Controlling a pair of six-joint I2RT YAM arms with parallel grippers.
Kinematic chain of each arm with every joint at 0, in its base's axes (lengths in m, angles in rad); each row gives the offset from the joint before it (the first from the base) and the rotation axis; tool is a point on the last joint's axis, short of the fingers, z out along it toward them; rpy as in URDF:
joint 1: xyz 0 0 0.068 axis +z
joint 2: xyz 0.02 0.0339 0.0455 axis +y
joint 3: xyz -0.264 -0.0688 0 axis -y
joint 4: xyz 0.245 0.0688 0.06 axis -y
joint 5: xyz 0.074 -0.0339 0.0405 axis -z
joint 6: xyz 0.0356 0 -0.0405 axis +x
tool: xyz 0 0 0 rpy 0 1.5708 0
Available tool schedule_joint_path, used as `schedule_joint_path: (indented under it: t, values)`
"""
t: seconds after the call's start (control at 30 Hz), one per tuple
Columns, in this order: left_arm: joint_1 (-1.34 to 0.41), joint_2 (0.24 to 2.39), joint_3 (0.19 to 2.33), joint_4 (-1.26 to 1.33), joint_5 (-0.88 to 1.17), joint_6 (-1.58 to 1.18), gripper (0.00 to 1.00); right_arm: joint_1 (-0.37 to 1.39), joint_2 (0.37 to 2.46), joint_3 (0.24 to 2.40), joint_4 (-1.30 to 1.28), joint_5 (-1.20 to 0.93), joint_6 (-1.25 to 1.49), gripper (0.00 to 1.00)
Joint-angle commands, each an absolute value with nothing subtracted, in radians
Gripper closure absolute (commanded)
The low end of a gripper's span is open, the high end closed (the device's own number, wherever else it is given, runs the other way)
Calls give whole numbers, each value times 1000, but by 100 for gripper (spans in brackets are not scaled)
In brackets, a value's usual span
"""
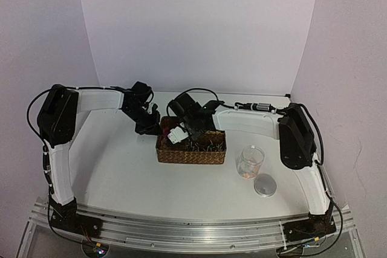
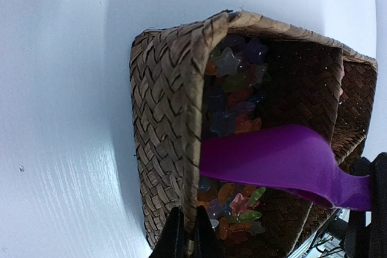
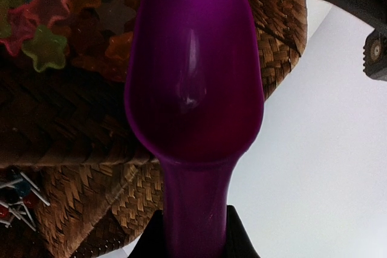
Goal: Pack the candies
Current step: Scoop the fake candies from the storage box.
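The candies (image 2: 233, 98) are small star-shaped sweets in mixed colours, piled in one end of a woven basket (image 2: 163, 119). My left gripper (image 2: 186, 234) is shut on the basket's side wall, one finger outside and one inside. A magenta scoop (image 3: 193, 70) lies over the basket, its bowl empty. My right gripper (image 3: 195, 234) is shut on the scoop's handle. More candies (image 3: 45, 28) lie beyond the scoop's left side, and a pale one touches its tip. From above, both grippers meet at the basket (image 1: 191, 155), the left gripper (image 1: 148, 126) at its far left corner.
A clear plastic cup (image 1: 250, 161) stands to the right of the basket, with a round lid (image 1: 265, 185) lying in front of it. Thin white sticks (image 3: 18, 191) lie in another part of the basket. Purple walls close in the table on three sides.
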State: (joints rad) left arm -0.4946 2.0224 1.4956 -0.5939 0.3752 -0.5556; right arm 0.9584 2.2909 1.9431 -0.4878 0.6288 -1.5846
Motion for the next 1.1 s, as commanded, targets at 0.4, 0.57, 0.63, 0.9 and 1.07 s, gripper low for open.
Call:
schedule_joint_path:
  t: [0.4,0.57,0.63,0.9,1.07]
  values:
    - [-477,2027,1481,-603,314,-576,100,999,2250,2046,-783,267,-1589,100]
    - [-477,2029,1482,-602,325,-578,100,964,2311,2084,-826,142,-1388,100]
    - [-477,2029,1481,-603,325,-578,100,928,2332,2107,-833,73,-1288,100]
    - [-477,2027,1478,-604,325,-581,100,847,2309,2120,-835,-9,-1151,100]
    - [-477,2026,1477,-606,322,-578,100,819,2274,2136,-863,-78,-1129,100]
